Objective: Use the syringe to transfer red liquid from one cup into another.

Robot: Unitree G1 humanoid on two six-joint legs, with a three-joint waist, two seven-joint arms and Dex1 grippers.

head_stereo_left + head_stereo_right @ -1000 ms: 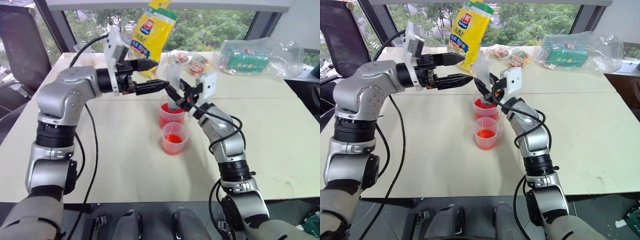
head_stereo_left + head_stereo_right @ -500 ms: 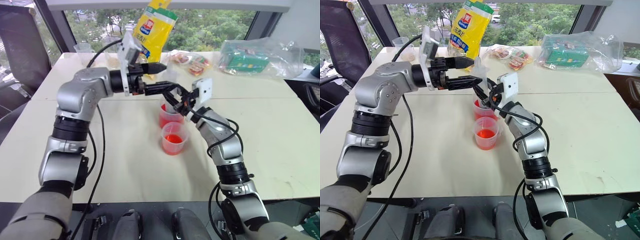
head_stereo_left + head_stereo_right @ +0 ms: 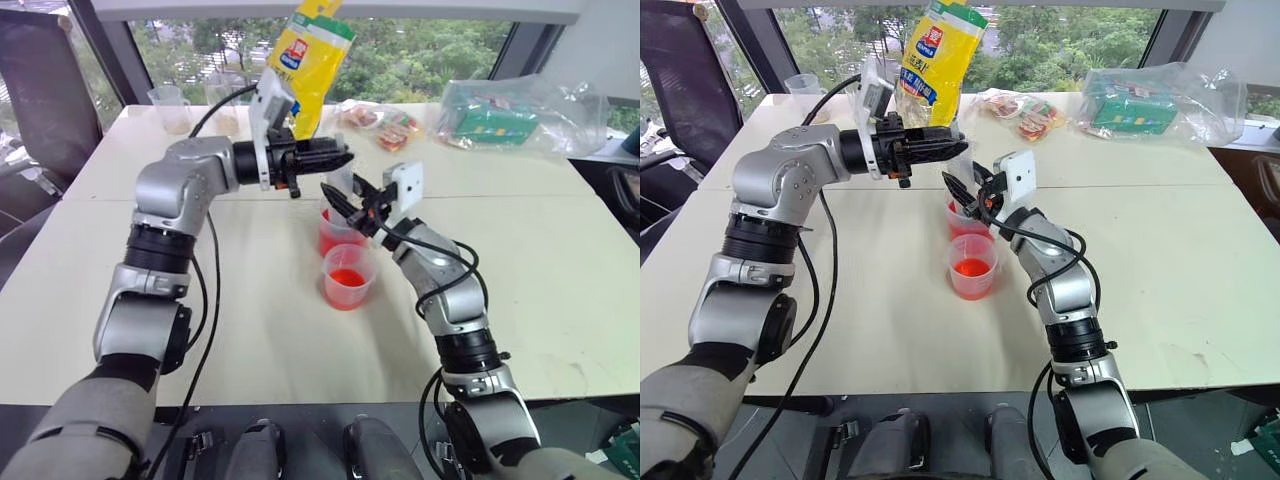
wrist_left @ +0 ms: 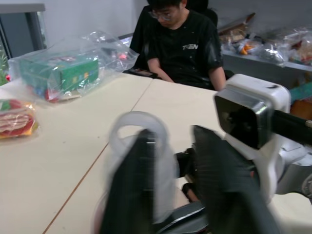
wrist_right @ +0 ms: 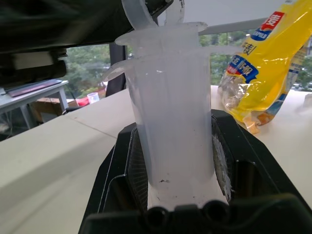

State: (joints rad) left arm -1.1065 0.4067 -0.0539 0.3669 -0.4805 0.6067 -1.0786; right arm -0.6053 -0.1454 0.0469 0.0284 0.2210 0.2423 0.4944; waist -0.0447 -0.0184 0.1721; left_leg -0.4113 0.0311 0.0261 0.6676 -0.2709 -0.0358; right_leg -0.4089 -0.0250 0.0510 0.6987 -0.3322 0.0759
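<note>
The clear syringe point(image 3: 344, 183) stands upright over the far cup point(image 3: 338, 234) of red liquid, its tip down inside the cup. My right gripper point(image 3: 352, 200) is shut on the barrel point(image 5: 170, 112), which sits between the two black fingers. My left gripper point(image 3: 336, 154) reaches in level from the left, still closing at the plunger's ring handle point(image 4: 138, 127) at the syringe's top. A second cup point(image 3: 348, 277) with a shallower layer of red liquid stands just in front of the first.
At the back of the table point(image 3: 250, 330) are a yellow bag point(image 3: 308, 55), snack packets point(image 3: 385, 125), a green box in clear wrap point(image 3: 500, 118) and empty clear cups point(image 3: 170, 105). A person point(image 4: 180, 44) sits beyond the table's right side.
My left arm has swung right, to the top of the syringe, and its gripper has gone from wide open to partly open, still closing at the plunger handle. The right gripper has kept still on the barrel.
</note>
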